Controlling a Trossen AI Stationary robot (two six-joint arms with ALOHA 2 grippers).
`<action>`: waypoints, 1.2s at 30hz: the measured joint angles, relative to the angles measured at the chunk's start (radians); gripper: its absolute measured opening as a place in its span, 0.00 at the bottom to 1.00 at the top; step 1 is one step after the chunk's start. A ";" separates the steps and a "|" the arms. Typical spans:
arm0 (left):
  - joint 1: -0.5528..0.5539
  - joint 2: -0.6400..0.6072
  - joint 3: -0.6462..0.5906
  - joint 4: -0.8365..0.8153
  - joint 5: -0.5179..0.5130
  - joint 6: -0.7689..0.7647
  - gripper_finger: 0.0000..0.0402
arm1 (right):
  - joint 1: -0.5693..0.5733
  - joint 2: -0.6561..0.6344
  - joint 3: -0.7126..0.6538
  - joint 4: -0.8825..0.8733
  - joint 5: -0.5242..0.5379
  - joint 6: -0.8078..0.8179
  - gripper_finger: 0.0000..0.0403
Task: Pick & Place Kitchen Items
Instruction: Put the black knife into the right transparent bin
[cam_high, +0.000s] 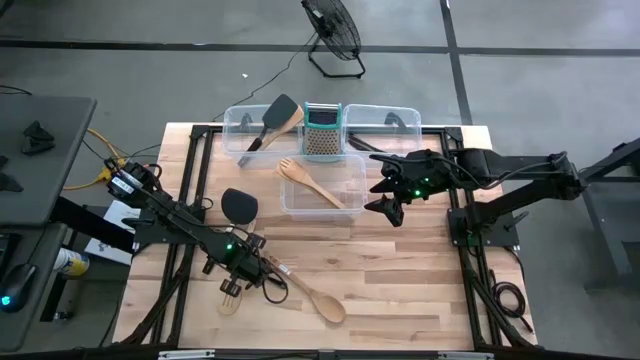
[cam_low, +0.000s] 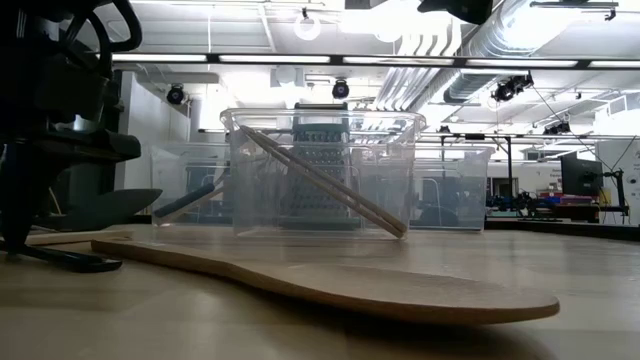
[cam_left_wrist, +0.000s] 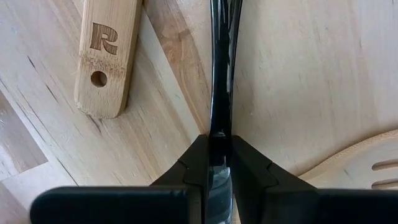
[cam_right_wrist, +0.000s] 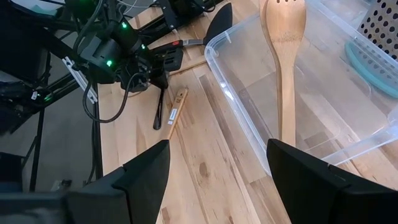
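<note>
My left gripper (cam_high: 243, 265) (cam_left_wrist: 219, 140) is low over the table's near left part, shut on a thin black handle (cam_right_wrist: 158, 109). Beside it lie a wooden spoon (cam_high: 310, 295), whose handle end (cam_left_wrist: 102, 56) bears an "R" and a hole, and a slotted wooden spatula (cam_high: 230, 298) (cam_left_wrist: 379, 162). A black turner (cam_high: 238, 205) (cam_right_wrist: 217, 25) lies farther back on the table. My right gripper (cam_high: 390, 208) (cam_right_wrist: 217, 174) is open and empty, off the right end of the front clear bin (cam_high: 350, 165). My left gripper pinches the thin black handle (cam_left_wrist: 219, 127) between its two fingers (cam_left_wrist: 249, 162), seen edge-on. The fingers come from above, almost straight down. The handle runs out forward past the fingertips, low along the table (cam_low: 70, 262). Whether it rests on the wood, I cannot tell.
The front bin holds a wooden fork (cam_high: 312, 183). Behind it stand two more clear bins (cam_high: 235, 135) (cam_high: 385, 125). The left one holds a black turner with a black handle (cam_high: 275, 115). A teal-topped grater (cam_high: 322, 130) stands between them. Bare wood shows at the table's near right (cam_high: 420, 290).
</note>
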 joint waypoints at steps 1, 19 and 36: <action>0.000 0.000 0.000 0.000 0.001 -0.003 0.10 | 0.000 0.000 0.000 0.000 0.000 0.000 0.65; 0.001 0.004 0.037 -0.045 0.011 -0.029 0.10 | 0.000 0.000 0.000 0.000 -0.031 -0.002 0.65; 0.001 0.003 0.125 -0.138 0.012 -0.034 0.09 | -0.001 0.000 0.000 0.000 -0.031 -0.004 0.65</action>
